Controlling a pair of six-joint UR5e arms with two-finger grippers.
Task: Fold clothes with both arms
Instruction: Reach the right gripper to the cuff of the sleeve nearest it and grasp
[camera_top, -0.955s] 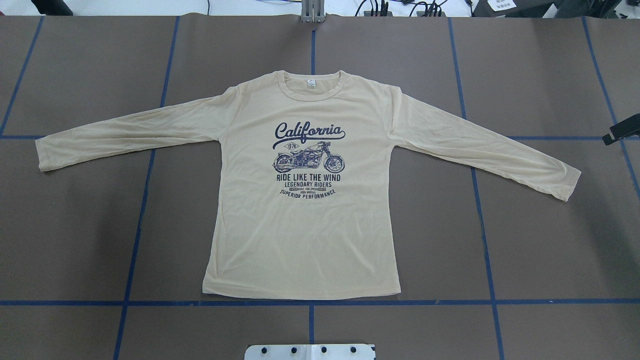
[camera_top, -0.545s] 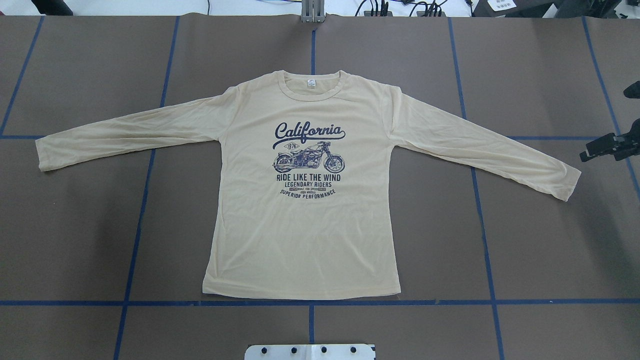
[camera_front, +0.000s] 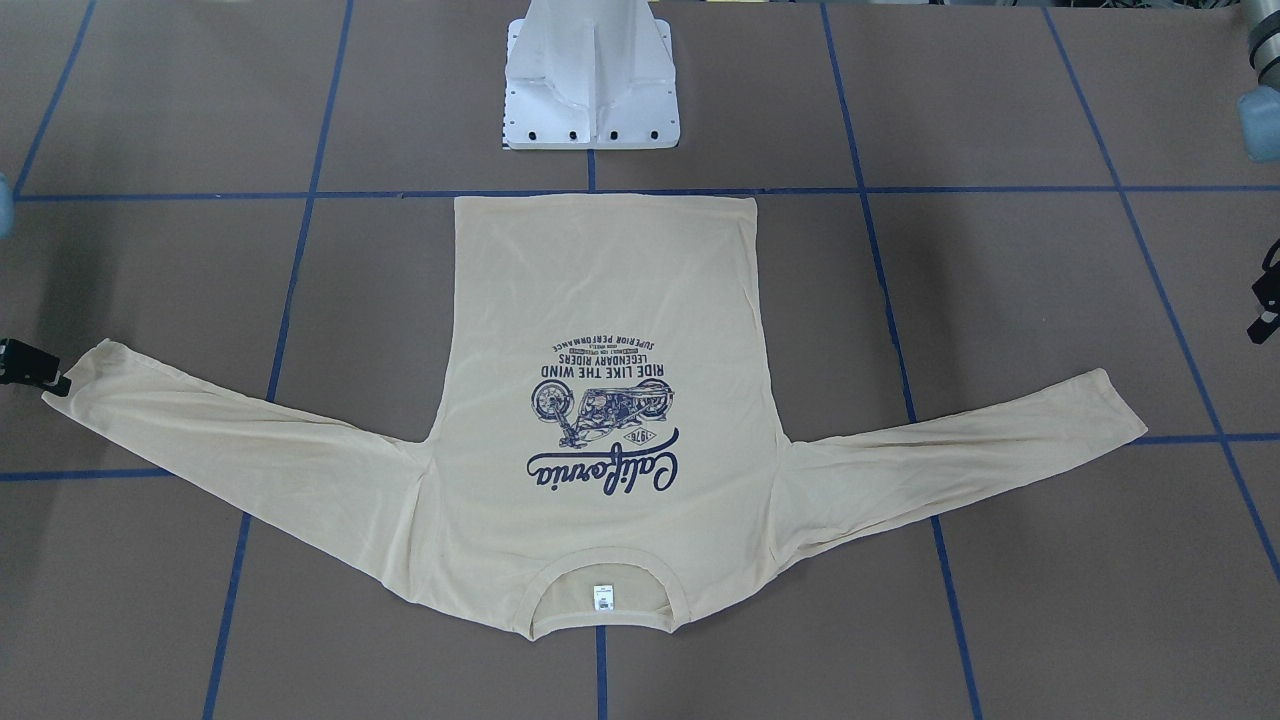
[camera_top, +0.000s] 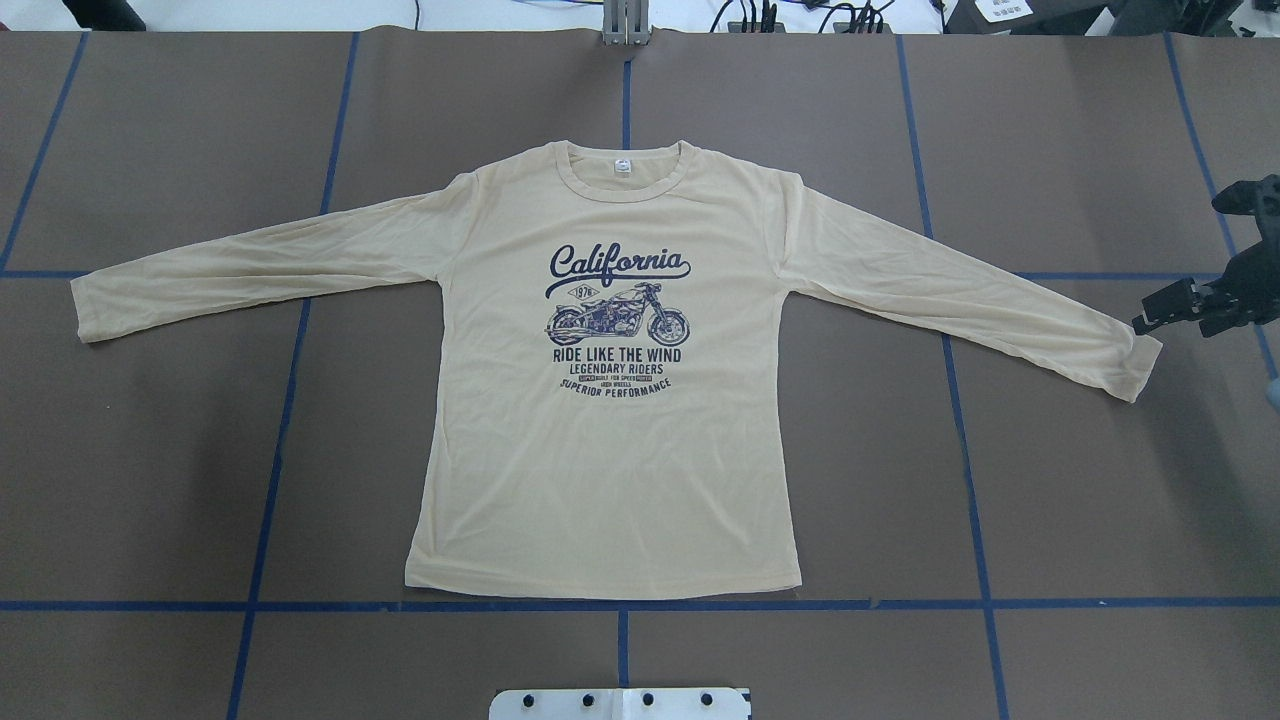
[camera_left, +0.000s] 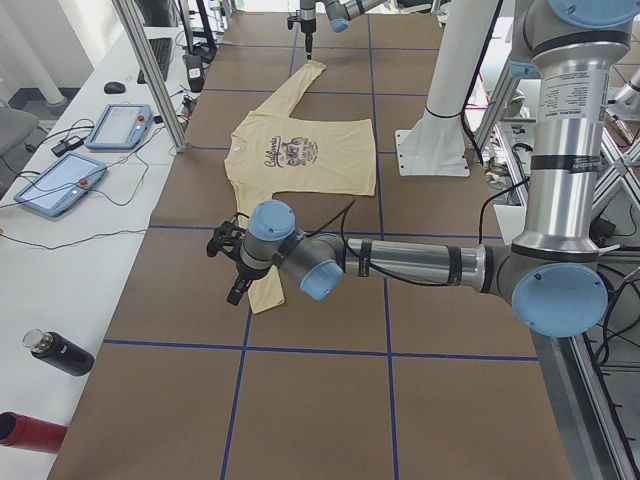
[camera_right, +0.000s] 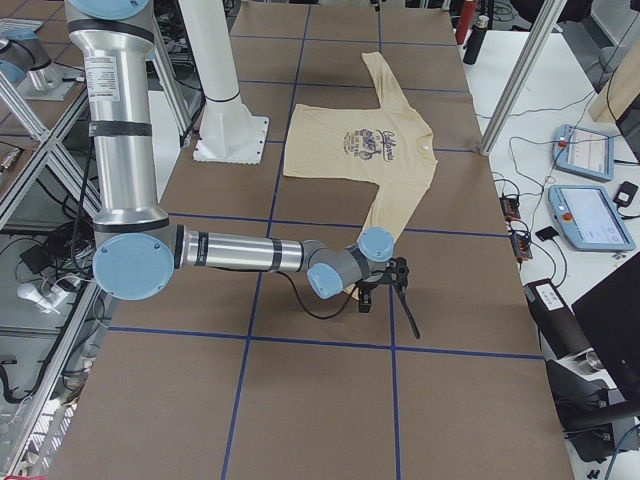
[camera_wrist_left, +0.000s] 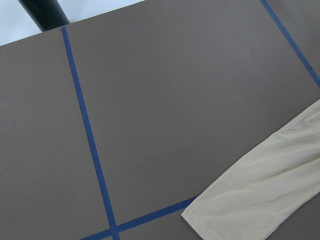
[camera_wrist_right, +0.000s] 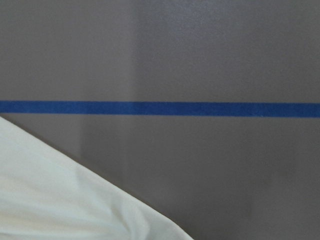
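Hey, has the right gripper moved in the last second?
Yes. In the overhead view the right gripper slid leftward from the picture's right edge and now sits just beside the shirt's sleeve cuff.

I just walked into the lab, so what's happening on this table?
A beige long-sleeved T-shirt lies flat on the table, print up, sleeves spread, nothing folded yet. The right claw hovers at the end of one sleeve and the left claw by the other sleeve, apparently about to start folding.
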